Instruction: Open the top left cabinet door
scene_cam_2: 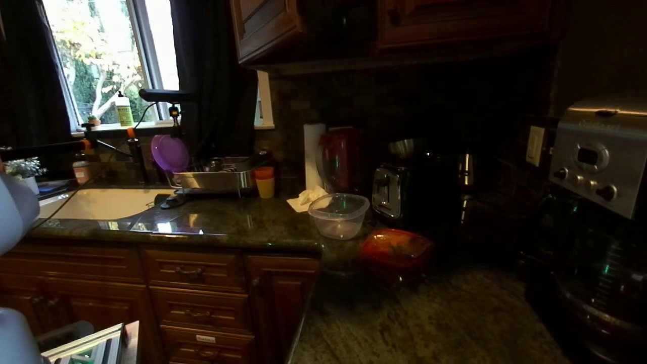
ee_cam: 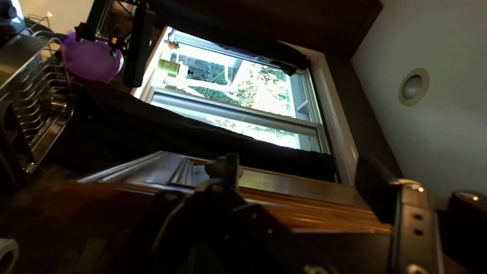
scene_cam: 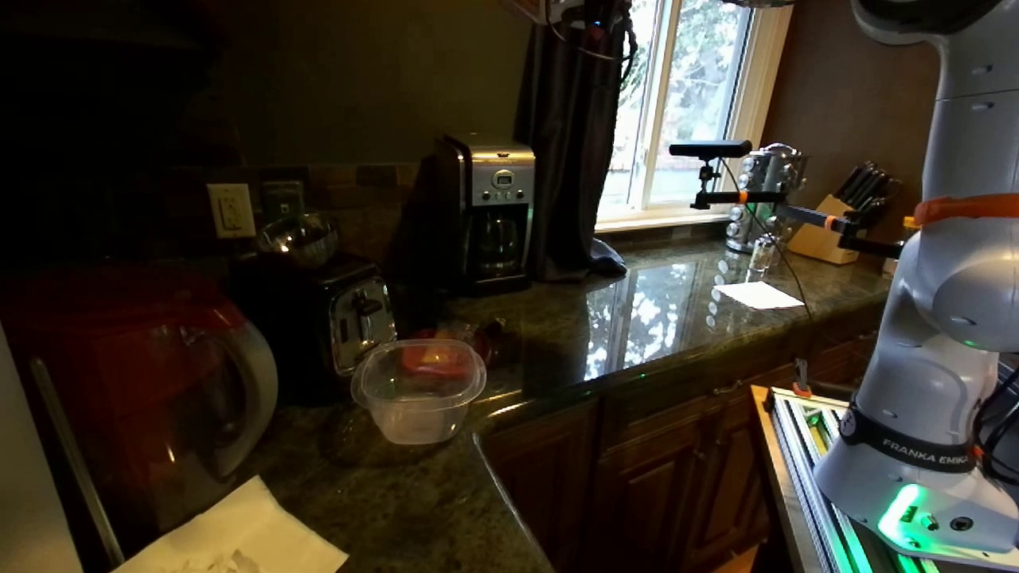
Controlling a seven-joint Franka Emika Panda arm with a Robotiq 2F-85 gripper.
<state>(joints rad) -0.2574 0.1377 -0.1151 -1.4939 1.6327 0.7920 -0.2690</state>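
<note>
Cabinet door (scene_cam_2: 267, 28), upper left, shows in an exterior view high above the back edge of the counter (scene_cam_2: 429, 313), just right of a dark curtain (scene_cam_2: 212, 76), its panelled face set at an angle to the neighbouring cabinet front (scene_cam_2: 470, 23). In the wrist view the jaws of the gripper (ee_cam: 303, 177) stand spread, the two fingers (ee_cam: 231, 171) well apart. The door's wood slants across behind that gap, from one fingertip toward the other, and extends past the finger at mid-picture. A rounded grey shape (ee_cam: 214, 168) shows right beside that finger; I cannot tell whether it is a knob or part of the gripper, nor whether either pad touches the wood.

On the counter, a clear plastic tub (scene_cam: 419, 394) stands near the inner corner of the front edge, with a red dish (scene_cam_2: 397, 247) just beside it. A toaster (scene_cam_2: 388, 192) sits farther back, and a coffee maker (scene_cam: 497, 179) stands along the back edge. A white sheet of paper (scene_cam: 760, 295) lies by the front edge, and a knife block (scene_cam: 824, 231) stands near the far back corner. The arm (scene_cam: 947, 310) rises from a railed stand (scene_cam: 804, 469) off the front edge of the counter, a green light (scene_cam: 898, 509) glowing at its base.
</note>
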